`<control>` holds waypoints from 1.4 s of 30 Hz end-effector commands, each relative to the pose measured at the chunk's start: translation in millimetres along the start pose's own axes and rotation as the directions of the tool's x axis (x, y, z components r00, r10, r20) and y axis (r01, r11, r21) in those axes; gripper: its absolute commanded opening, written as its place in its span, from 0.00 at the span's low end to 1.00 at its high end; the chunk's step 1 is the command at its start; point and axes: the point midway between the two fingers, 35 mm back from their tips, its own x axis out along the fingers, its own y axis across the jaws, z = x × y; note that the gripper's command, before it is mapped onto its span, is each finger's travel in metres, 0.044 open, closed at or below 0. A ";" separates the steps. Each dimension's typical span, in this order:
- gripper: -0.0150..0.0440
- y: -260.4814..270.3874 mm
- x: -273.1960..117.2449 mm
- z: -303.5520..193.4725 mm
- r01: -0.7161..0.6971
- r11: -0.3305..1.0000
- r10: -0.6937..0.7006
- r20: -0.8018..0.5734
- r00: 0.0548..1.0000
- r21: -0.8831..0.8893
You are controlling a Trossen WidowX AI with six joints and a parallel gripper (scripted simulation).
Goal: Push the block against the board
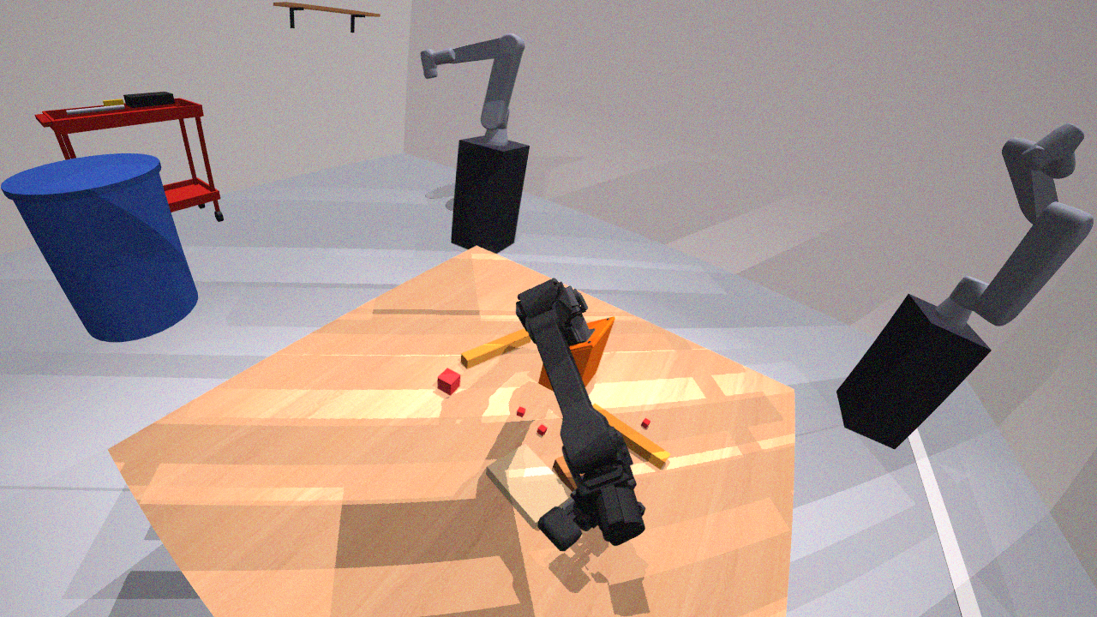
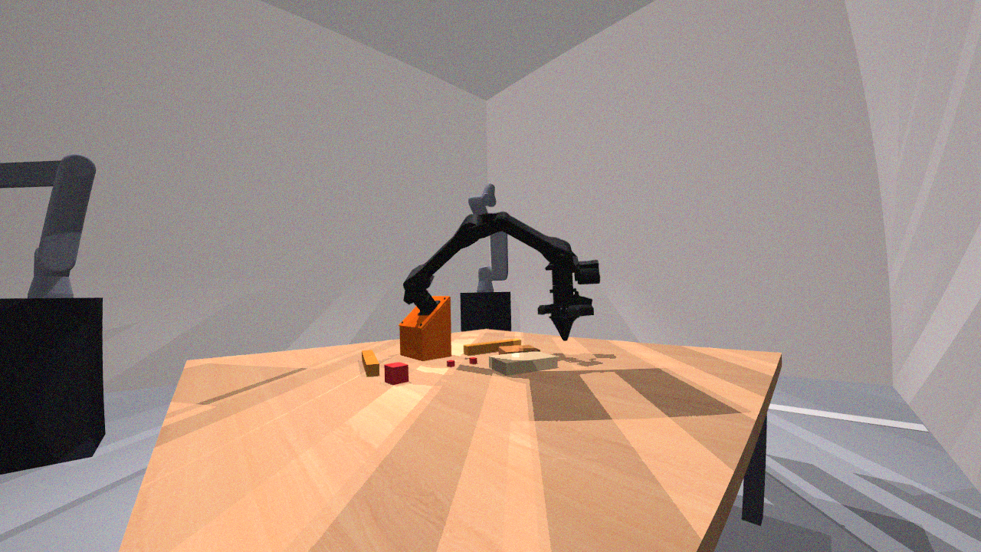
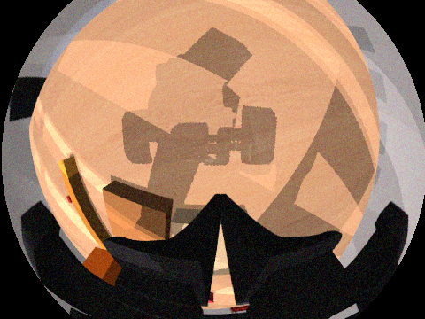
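Observation:
A pale grey-green slab point(image 1: 529, 484) point(image 2: 524, 363) point(image 3: 188, 214) lies flat on the table. A smaller-looking brown piece point(image 1: 563, 470) point(image 2: 517, 349) point(image 3: 121, 213) lies flat close beside it. The arm covers much of the brown piece in the top view, and the fingers hide the near parts of both in the wrist view. Whether their sides touch or any edges are even, I cannot tell. My gripper point(image 2: 564, 337) point(image 3: 220, 198) is shut and empty. It points down and hangs above the table just past the slab, touching neither piece. Its fingertips are hidden in the top view.
A yellow bar point(image 1: 632, 437) point(image 2: 491, 346) point(image 3: 80, 195) lies beyond the brown piece. Another yellow bar point(image 1: 494, 349) point(image 2: 370, 362) and a red cube point(image 1: 448, 381) point(image 2: 395, 372) lie on the other side of the orange base point(image 1: 586, 364) point(image 2: 424, 341). Several tiny red cubes lie around.

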 end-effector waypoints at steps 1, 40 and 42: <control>0.25 0.5 -0.4 -3.6 -0.014 1.000 0.015 -0.009 1.000 0.012; 0.25 -65.0 -0.6 -113.0 0.009 0.244 0.013 -0.012 1.000 0.970; 0.25 -67.3 -0.3 -119.3 0.011 0.177 0.013 -0.013 1.000 0.984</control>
